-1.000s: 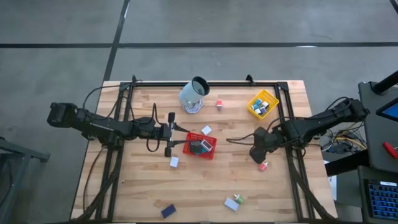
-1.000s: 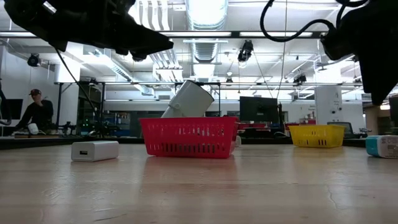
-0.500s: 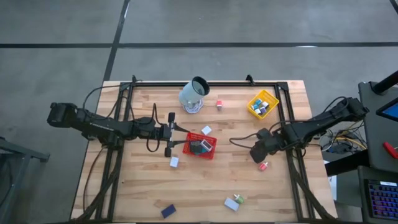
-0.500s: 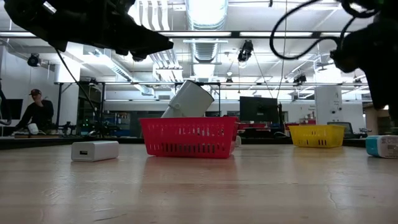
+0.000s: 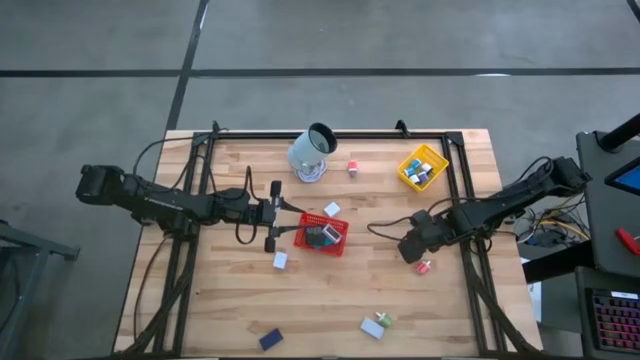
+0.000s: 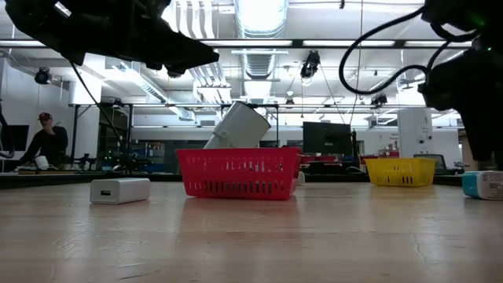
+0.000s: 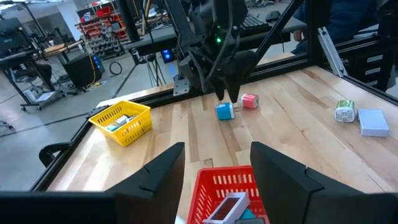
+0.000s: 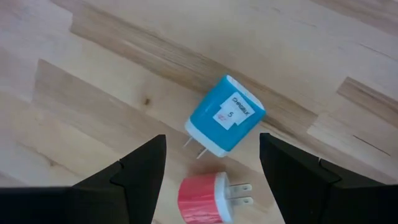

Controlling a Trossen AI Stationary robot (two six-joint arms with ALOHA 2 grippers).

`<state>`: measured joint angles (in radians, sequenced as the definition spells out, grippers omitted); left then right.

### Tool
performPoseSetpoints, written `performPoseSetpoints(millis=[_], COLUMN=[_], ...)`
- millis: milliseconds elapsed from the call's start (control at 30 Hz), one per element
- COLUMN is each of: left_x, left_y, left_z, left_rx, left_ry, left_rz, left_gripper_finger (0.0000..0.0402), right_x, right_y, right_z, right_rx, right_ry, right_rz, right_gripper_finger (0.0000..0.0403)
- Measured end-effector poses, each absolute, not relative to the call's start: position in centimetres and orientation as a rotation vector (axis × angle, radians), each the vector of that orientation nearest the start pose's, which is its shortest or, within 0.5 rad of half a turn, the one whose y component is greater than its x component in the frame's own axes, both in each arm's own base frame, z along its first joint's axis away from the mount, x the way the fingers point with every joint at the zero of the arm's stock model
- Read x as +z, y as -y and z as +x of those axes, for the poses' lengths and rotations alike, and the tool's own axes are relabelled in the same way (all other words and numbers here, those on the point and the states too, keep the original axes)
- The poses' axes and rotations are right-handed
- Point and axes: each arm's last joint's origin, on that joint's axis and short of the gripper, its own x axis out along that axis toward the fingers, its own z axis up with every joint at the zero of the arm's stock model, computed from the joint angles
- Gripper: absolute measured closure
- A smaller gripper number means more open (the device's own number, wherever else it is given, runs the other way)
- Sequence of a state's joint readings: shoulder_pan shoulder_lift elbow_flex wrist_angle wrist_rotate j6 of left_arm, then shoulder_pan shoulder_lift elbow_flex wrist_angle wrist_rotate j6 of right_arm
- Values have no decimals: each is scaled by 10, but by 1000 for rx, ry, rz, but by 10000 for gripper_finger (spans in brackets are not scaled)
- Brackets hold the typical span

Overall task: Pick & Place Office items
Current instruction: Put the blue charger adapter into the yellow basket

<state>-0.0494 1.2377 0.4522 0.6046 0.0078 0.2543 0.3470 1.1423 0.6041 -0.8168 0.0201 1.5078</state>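
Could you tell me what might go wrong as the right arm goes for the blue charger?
The right gripper hangs open over the blue charger, but the pink charger lies close beside it, so the jaws could catch or push it too. The blue charger lies at an angle to the jaws and may twist or slip as they close.

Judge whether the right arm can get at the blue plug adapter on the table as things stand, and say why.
Probably yes. The right gripper hangs directly above the blue plug adapter with its fingers open and nothing between them. The pink-red plug adapter lies close beside it, apart, and might get nudged.
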Motion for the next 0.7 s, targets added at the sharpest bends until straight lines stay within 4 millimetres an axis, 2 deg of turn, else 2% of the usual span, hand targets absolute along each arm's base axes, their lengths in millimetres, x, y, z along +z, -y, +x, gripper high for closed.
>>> performPoseSetpoints(millis=[533, 700], left_x=[204, 204], left_y=[12, 13], left_z=[244, 244], left_rx=[-85, -90], left_ry=[-179, -180], left_rz=[262, 265], left_gripper_finger=[215, 215], right_x=[146, 142], right_y=[-65, -66], right_z=[181, 184], right_rx=[-810, -812], right_ry=[-1303, -1291], right_rz=[980, 977], right_gripper_finger=[154, 154])
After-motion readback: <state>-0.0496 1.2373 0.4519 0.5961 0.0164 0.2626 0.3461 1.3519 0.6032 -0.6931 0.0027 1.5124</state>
